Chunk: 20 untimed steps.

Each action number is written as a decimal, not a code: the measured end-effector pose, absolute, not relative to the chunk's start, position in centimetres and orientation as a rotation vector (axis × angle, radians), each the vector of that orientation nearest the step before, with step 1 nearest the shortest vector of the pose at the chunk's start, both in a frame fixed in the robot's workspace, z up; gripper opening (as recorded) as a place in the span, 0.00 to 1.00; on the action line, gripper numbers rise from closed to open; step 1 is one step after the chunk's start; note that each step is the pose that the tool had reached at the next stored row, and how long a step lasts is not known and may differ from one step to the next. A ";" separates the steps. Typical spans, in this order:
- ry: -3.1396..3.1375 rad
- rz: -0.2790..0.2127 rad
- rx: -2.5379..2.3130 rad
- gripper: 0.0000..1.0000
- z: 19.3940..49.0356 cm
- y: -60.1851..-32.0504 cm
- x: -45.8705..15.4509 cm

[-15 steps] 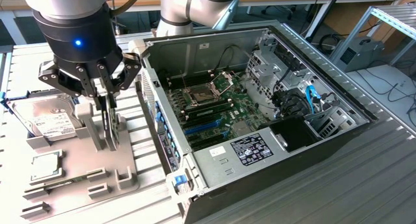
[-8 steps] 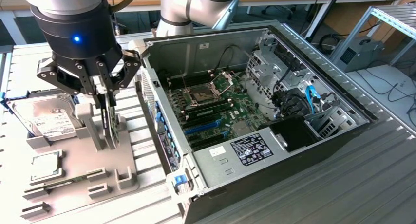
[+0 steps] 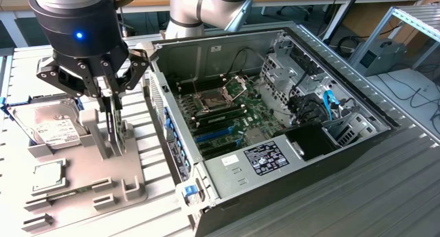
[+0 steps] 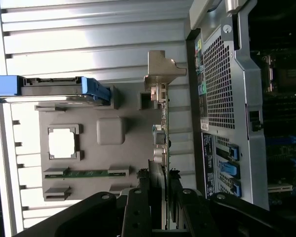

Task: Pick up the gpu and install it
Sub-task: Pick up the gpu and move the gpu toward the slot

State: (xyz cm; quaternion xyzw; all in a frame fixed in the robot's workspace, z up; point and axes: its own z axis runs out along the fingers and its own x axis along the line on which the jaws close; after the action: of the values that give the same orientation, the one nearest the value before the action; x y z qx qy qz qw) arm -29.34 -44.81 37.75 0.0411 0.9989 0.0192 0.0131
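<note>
**Computer case [image 3: 165, 108]** [image 4: 222, 98]: Open tower lying on its side, taking up the middle of the exterior view and its right. The motherboard faces up inside a raised metal rim. The perforated rear panel faces the parts holder.

**Slatted metal table [image 3: 385, 196]** [image 4: 89, 39]: Ribbed aluminium surface under everything. A narrow strip of bare slats runs between the case's rear panel and the holder's near edge. There is wider bare surface past the holder's far end in the wrist view.

**Grey parts holder [image 3: 82, 165]** [image 4: 89, 153]: Flat moulded tray with upright posts and pockets, on the exterior view's left, just beside the case and not touching it.

**Gripper [image 3: 111, 111]** [image 4: 159, 182]: Hangs straight down over the holder's case-side edge. The jaws are drawn partway in and clasp the gpu's upper edge, one finger on each face.

**Hard drive [image 3: 51, 126]** [image 4: 54, 86]: Silver with a white label, in a blue carrier at the holder's far corner, well apart from the gripper.

**gpu [image 3: 121, 134]** [image 4: 160, 133]: Slim green card standing on edge, parallel to the case's rear panel. Its lower edge is down at the holder; seated or lifted cannot be told. The silver bracket [image 4: 163, 69] projects past the holder's edge.

**CPU chip [image 3: 48, 175]** [image 4: 62, 143]: Square, lying flat in its pocket.

**Memory stick [image 3: 65, 196]** [image 4: 86, 173]: Thin green strip, slotted near the holder's outer edge.
</note>
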 end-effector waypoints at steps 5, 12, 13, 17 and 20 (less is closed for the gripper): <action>3.112 0.060 0.128 0.27 38.2 -44.8 -29.3; 3.112 0.060 0.128 0.27 38.9 -44.8 -29.3; 3.112 0.060 0.128 0.27 39.0 -44.8 -29.3; 3.112 0.060 0.128 0.27 39.6 -44.8 -29.3; 3.112 0.060 0.128 0.27 39.9 -44.8 -29.3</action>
State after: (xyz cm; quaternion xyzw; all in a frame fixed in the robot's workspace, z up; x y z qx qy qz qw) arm -29.25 -44.81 39.92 0.0411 0.9989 0.0193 0.0131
